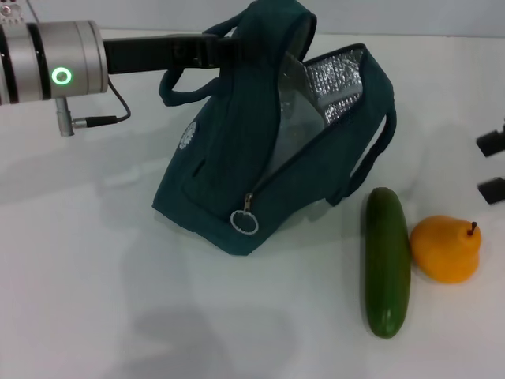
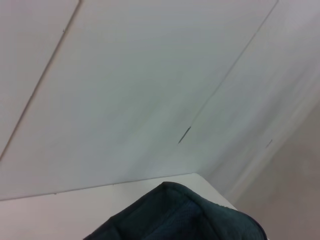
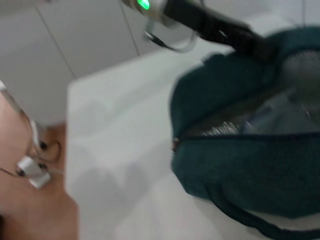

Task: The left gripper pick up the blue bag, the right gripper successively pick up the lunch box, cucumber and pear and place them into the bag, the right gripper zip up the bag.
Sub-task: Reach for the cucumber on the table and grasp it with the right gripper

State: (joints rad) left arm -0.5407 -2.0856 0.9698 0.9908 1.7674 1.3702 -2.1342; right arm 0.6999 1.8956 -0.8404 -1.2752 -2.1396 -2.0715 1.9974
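Observation:
The blue bag (image 1: 229,174) stands tilted on the white table, its mouth unzipped and the foil lining (image 1: 335,87) showing. My left gripper (image 1: 225,49) reaches in from the left and is shut on the bag's top edge, holding it up; it also shows in the right wrist view (image 3: 247,40). A clear pale shape inside the mouth looks like the lunch box (image 1: 296,114). The cucumber (image 1: 387,262) lies right of the bag, with the pear (image 1: 446,249) touching its right side. My right gripper (image 1: 493,166) is at the right edge, fingers apart and empty. Bag fabric (image 2: 175,217) fills the left wrist view's lower part.
The zipper's silver ring pull (image 1: 245,222) hangs at the bag's near corner. One loop handle (image 1: 371,162) hangs toward the cucumber. White table (image 1: 95,300) stretches in front and to the left. Cables (image 3: 30,167) lie beyond the table's edge.

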